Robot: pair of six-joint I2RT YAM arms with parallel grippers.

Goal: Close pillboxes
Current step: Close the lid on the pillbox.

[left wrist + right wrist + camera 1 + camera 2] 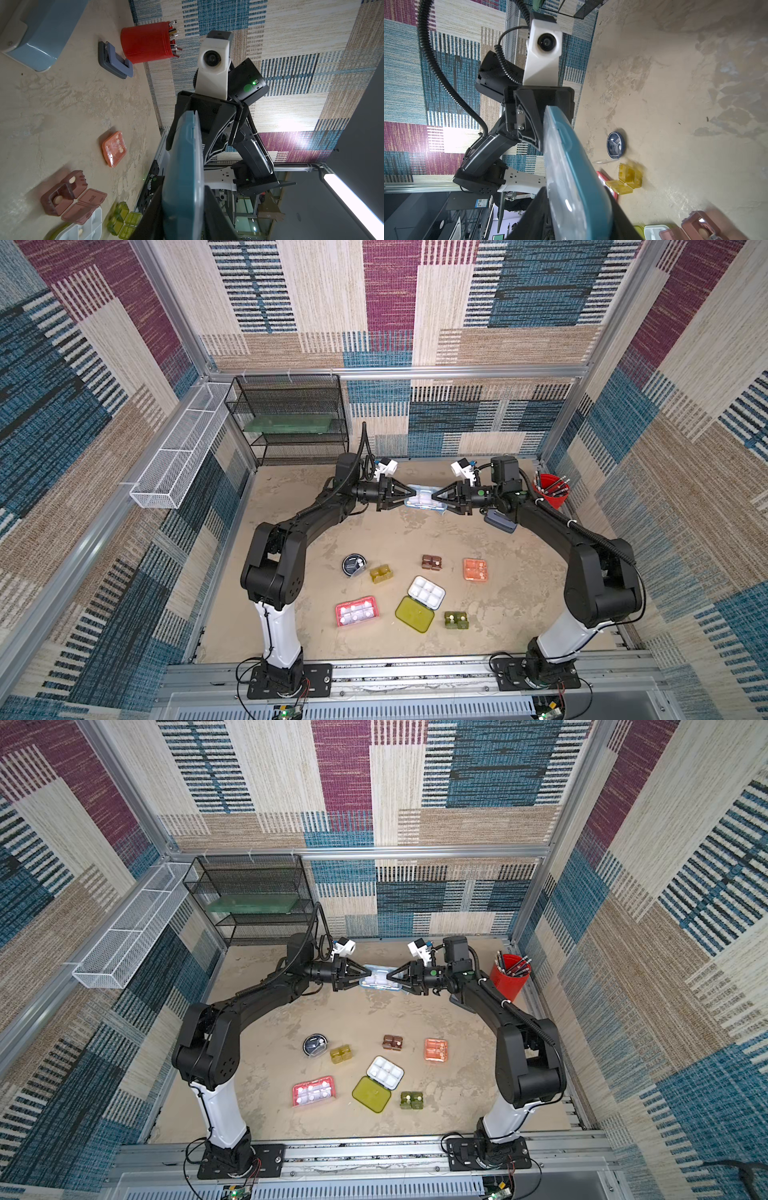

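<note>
The light blue pillbox point(423, 499) point(379, 978) hangs above the back of the table, held by one end. My left gripper point(413, 492) point(184, 193) is shut on one end. My right gripper point(433, 498) point(575, 193) is opening around the other end. The box's clear lid lies against its blue base point(571, 166). On the table in front lie the round black point(353, 565), amber point(381, 573), brown point(432, 562), orange point(475, 570), pink point(355, 611) and dark green point(456, 620) pillboxes. The white tray point(426, 592) has its yellow-green lid point(414, 614) swung open.
A grey-blue stapler-like block point(500, 522) lies under my right forearm. A red cup of pens point(550, 490) stands at the back right. A black mesh shelf point(291, 418) fills the back left corner, with a white mesh basket point(183, 452) on the left wall. A long pale-blue case point(37, 35) lies near the back.
</note>
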